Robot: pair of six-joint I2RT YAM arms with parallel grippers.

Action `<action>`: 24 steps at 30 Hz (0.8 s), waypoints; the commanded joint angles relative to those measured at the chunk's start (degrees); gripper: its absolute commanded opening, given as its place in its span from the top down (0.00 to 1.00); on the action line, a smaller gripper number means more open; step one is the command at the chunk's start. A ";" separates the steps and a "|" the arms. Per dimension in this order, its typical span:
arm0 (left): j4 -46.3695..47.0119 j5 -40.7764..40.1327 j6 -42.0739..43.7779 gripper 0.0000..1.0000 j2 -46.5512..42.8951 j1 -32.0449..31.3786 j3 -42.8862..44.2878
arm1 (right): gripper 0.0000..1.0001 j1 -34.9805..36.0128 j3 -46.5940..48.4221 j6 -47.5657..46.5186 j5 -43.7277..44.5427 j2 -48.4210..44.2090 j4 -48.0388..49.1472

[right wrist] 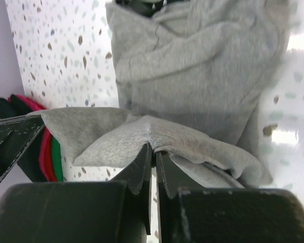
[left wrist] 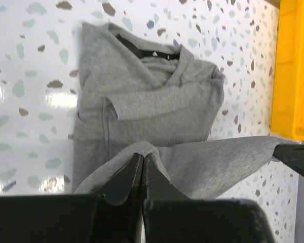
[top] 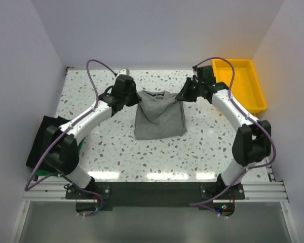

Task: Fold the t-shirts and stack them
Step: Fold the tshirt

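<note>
We're looking at a robot lab here, a closed test cell by every sign. Plain white walls (top: 20,61) box in a speckled table (top: 157,157) on three sides. A bare aluminium rail (top: 266,190) runs along the near edge. Bolted down beside it are two white-and-black robot arms, the left arm (top: 91,117) and the right arm (top: 232,109). Purple cables (top: 88,71) loop off both. A yellow plastic tray (top: 253,83) sits in the far right corner. One homely thing is a grey t-shirt (top: 159,119) in the middle of the table.
</note>
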 commanded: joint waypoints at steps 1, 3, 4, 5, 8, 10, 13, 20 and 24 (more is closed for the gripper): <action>4.81 3.90 2.38 1.00 5.84 4.44 6.42 | 1.00 -2.68 8.13 -1.38 -0.54 6.58 2.93; 5.07 5.39 3.34 1.00 9.11 7.07 10.46 | 1.00 -3.57 12.78 -1.38 -1.42 9.92 3.11; 5.07 6.44 3.96 1.00 12.52 7.86 13.52 | 1.00 -4.36 14.45 -1.38 -1.94 13.76 3.11; 5.07 6.89 4.05 1.00 14.29 9.44 14.94 | 1.00 -4.80 17.69 -1.21 -2.47 15.54 3.29; 6.30 10.32 5.63 1.00 21.67 12.17 20.83 | 1.00 -6.29 25.24 -0.86 -3.62 24.41 3.99; 7.61 11.37 7.12 1.00 27.12 14.10 24.95 | 0.94 -7.26 29.83 -0.94 -5.10 31.60 3.82; 11.04 17.26 8.09 0.64 32.93 17.17 28.91 | 0.68 -8.67 39.67 -1.38 -5.12 37.78 1.89; 9.38 19.55 10.47 0.39 31.37 20.88 30.61 | 0.40 -10.25 44.31 -4.28 -1.51 37.39 -2.35; 11.57 20.34 6.96 0.52 24.79 18.78 22.28 | 0.52 -6.39 32.77 -5.95 1.65 29.11 0.91</action>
